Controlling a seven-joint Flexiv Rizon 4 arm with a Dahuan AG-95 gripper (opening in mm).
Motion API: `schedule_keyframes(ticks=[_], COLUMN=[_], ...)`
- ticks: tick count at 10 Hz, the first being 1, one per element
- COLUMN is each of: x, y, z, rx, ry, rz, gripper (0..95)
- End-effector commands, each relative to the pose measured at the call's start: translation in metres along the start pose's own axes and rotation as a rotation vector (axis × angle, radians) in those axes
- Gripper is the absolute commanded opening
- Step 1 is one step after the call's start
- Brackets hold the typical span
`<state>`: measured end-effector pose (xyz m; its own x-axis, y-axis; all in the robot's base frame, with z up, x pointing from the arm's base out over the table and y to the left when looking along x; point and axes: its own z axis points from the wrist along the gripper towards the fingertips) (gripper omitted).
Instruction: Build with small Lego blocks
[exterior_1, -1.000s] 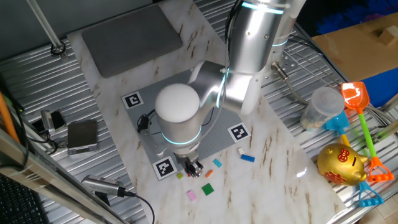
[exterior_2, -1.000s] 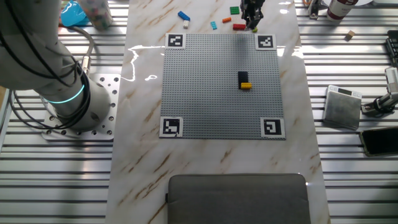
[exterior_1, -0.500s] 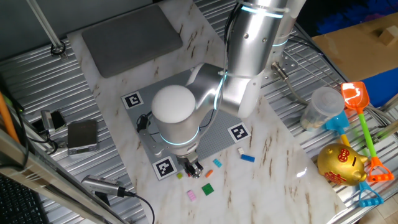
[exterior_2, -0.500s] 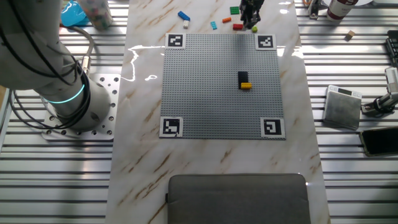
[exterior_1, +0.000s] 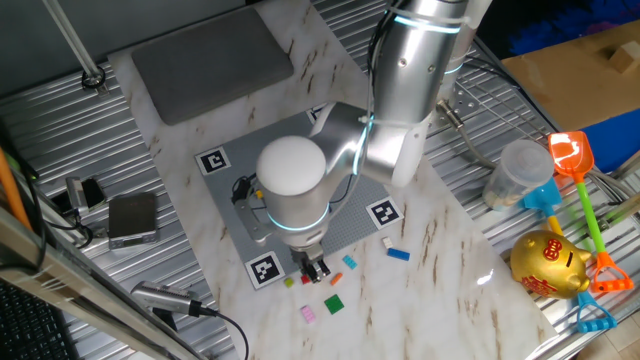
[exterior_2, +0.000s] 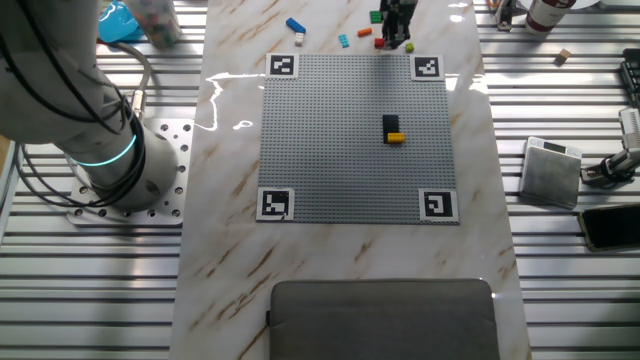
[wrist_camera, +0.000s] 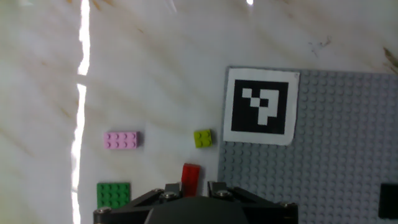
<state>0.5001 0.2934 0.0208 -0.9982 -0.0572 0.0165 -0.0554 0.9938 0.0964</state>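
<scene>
Gripper (wrist_camera: 188, 186) poised over the red brick (wrist_camera: 191, 178), which lies on the marble just left of the grey plate (wrist_camera: 323, 155); fingers parted astride it, not yet clenched; a square, centred closure should prevent the brick twisting.

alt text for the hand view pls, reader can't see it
Looking down past the gripper, whose fingertips flank a red Lego brick on the marble table. A yellow-green brick, a pink brick and a green brick lie nearby on the marble; at right is the grey studded plate with a black-and-white corner marker.
</scene>
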Motion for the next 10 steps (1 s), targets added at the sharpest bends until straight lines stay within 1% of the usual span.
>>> schedule_keyframes(ticks=[1, 3, 5, 10], x=[0.0001, 0.0000, 0.0009, 0.0053], y=[0.0027, 0.0065, 0.0082, 0.0084], z=[-0.0006, -0.0015, 0.0008, 0.0046], rx=[-0.004, -0.002, -0.004, -0.001], ry=[0.003, 0.004, 0.002, 0.000], rz=[0.004, 0.008, 0.011, 0.006], gripper=[19.0, 19.0, 19.0, 19.0])
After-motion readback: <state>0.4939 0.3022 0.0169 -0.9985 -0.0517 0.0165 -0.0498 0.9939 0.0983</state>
